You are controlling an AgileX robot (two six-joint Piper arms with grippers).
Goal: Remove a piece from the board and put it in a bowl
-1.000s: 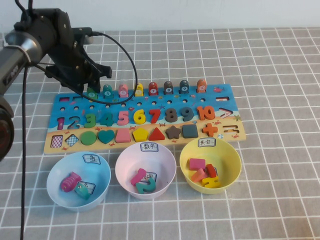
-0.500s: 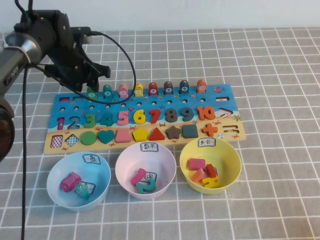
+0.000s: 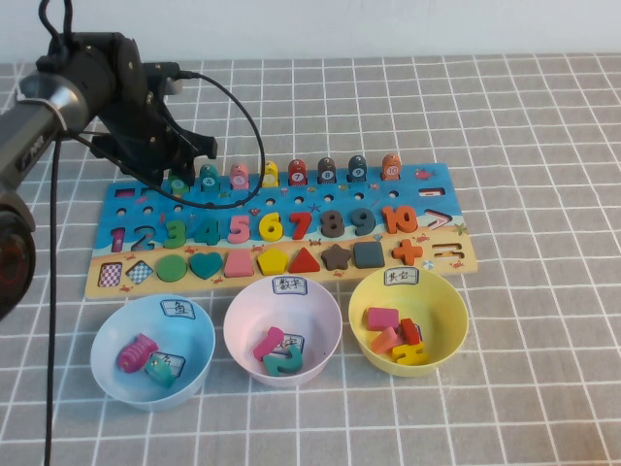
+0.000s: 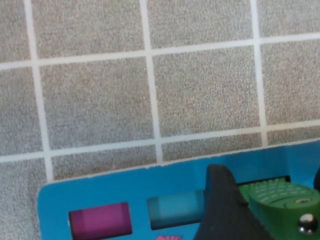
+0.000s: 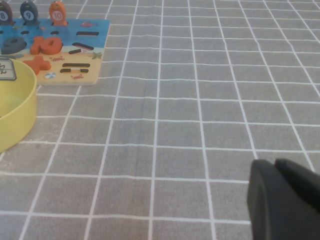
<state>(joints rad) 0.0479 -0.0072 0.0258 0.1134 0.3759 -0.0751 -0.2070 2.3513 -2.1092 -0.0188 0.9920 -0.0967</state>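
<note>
The left gripper (image 3: 173,167) is low over the far left part of the board (image 3: 281,199), at the left end of the row of fish pieces that stand along the board's far edge. Its jaws stand wide, one dark finger on each side of the green piece (image 3: 179,183), which sits on the board in its place at the left end of the row. In the left wrist view one dark finger (image 4: 225,210) lies just beside the ridged green piece (image 4: 280,200); whether it touches the piece I cannot tell. Beside the piece in that view are a teal slot (image 4: 175,210) and a purple slot (image 4: 100,220) in the board's blue surface (image 4: 90,187).

The blue bowl (image 3: 107,364) sits near the robot, to the left, on the near side of the board. In it lie a pink striped fish (image 3: 137,351) and a teal fish (image 3: 165,368). To its right stand a pink bowl (image 3: 243,325) and a yellow bowl (image 3: 441,301), each with pieces inside.

The right gripper (image 5: 282,200) is over the grey checked cloth (image 5: 200,100), well to the right of the board and the yellow bowl. Its fingers are fully shut, holding nothing.
</note>
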